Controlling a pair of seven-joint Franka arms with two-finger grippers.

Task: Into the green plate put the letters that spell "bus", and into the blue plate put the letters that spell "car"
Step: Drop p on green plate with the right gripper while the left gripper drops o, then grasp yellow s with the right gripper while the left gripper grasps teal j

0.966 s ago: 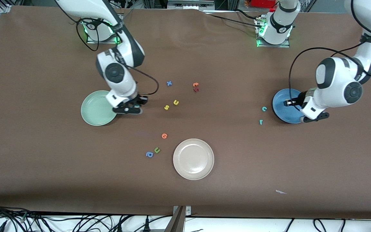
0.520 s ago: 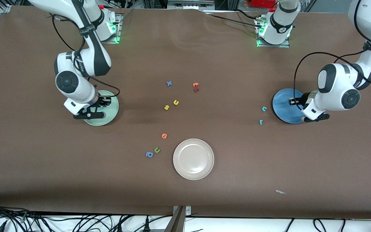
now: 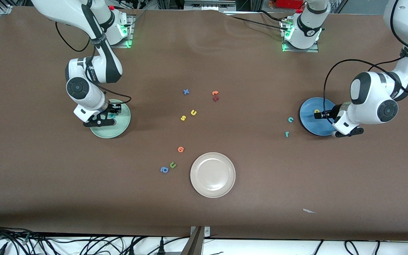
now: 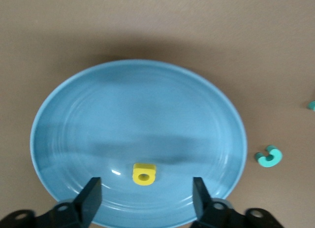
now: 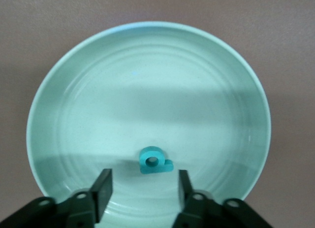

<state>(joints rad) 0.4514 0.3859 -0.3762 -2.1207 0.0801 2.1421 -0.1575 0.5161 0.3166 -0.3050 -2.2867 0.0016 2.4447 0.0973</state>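
Brown table (image 3: 260, 184): 3 plates — green (image 3: 119, 131), blue (image 3: 308, 122), cream (image 3: 213, 175); scattered toy letters (image 3: 188, 115).

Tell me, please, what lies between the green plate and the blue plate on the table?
In the front view, the yellow s and yellow u lie between the green plate and blue plate, with the teal c beside the blue one.

A cream-white plate (image 3: 213, 174) sits nearest the front camera; beside it lie an olive "u" (image 3: 172, 165), a blue "a" (image 3: 164, 170) (touching, almost) and an orange letter (image 3: 180, 149).

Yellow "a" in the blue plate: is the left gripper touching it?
Apart. Left wrist view: yellow "a" lies in the blue plate, clear between the open left gripper's fingers.
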